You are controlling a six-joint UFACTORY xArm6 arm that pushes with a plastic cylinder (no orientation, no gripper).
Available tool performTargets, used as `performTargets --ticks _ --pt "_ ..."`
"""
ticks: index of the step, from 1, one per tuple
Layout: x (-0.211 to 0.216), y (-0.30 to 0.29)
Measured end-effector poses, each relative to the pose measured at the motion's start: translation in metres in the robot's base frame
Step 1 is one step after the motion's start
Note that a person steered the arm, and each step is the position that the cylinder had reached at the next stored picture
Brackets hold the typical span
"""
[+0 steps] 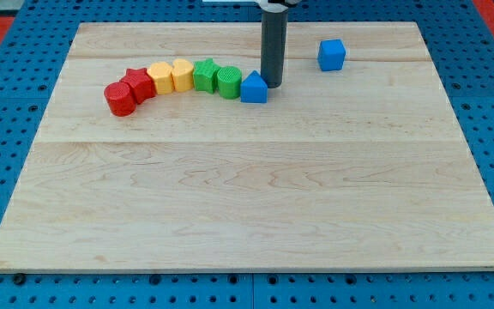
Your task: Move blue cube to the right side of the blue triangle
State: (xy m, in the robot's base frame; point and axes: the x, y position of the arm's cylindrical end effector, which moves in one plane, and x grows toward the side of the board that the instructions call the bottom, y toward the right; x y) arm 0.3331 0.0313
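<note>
The blue cube (332,54) sits alone near the view's top, right of centre. The blue triangle (253,87) is the right end of a curved row of blocks. My tip (273,83) stands just right of the blue triangle, close to or touching its upper right side, and well to the left of and below the blue cube. The rod (273,47) rises straight to the view's top edge.
Left of the blue triangle the row runs: a green cylinder (229,81), a green star (205,75), a yellow block (181,75), a yellow block (159,81), a red star (138,85), a red cylinder (119,99). The wooden board (247,206) lies on blue pegboard.
</note>
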Motion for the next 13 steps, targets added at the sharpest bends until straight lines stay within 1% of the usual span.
performTargets --ticks 1,2,3,4,5,7,8,9,10,11,12,13 --pt "-0.004 0.030" --pt "-0.024 0.123" --pt "-0.065 0.195" --pt "-0.109 0.200" --pt "-0.108 0.156" --pt "-0.055 0.128" --pt "-0.063 0.124" --pt "-0.101 0.128" --pt "-0.098 0.079" --pt "-0.074 0.060" --pt "-0.065 0.092" --pt "-0.053 0.108"
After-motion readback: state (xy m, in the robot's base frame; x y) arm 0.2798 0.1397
